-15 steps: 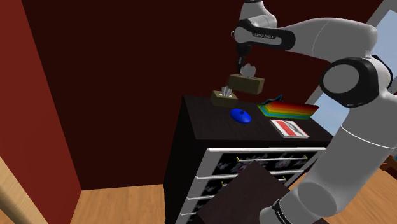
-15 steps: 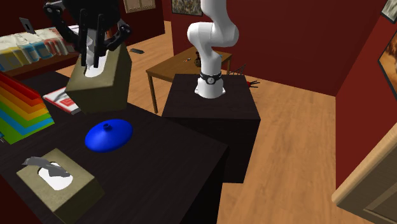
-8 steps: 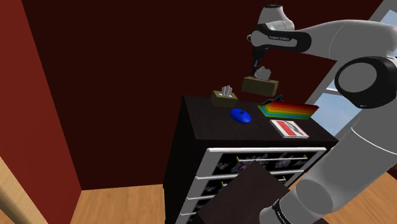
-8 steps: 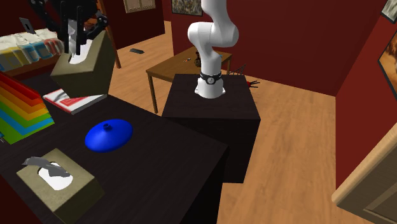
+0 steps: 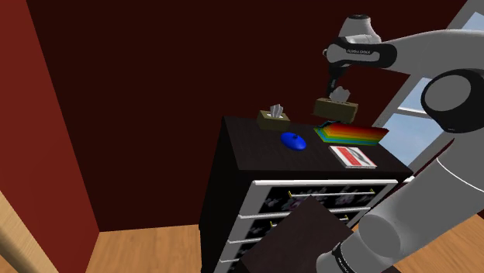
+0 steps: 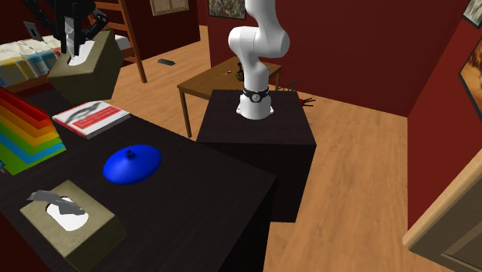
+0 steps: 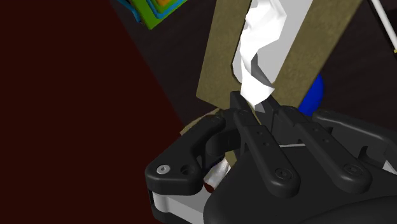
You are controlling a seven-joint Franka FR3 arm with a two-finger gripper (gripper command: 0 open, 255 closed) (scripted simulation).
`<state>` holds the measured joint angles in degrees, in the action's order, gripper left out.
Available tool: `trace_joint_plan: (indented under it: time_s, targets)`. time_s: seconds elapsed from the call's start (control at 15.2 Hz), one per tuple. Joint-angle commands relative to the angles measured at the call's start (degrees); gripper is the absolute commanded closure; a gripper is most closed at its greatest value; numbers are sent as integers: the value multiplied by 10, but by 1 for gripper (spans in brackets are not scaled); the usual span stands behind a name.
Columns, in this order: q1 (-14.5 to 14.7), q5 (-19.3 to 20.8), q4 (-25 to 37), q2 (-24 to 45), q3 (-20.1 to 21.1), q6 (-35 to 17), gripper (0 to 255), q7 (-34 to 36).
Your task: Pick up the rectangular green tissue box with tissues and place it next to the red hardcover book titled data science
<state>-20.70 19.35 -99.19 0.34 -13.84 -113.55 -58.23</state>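
Already off the dresser [image 5: 256,151]: hand [image 5: 334,81] clenched on the olive tissue box [image 5: 336,109] at its tissue slot, box hung tilted in air above the red-and-white book [image 5: 354,155]. Pick looked done; 2 steps left, lowering it beside the book and releasing.

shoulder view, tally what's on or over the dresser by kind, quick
tissue box: 2
blue lid: 1
rainbow-striped tray: 1
red and white book: 1
total: 5
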Motion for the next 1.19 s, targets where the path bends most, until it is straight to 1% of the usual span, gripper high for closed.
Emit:
trace_joint_plan:
  time_s: [0.0,0.2,1.12]
  targets:
    - [-14,-6,-4,-5,-13,-8,255,-28]
    - [-37,-18,-8,-6,-37,-25,255,-77]
    - [-40,-2,-106,1,-41,-127,255,-46]
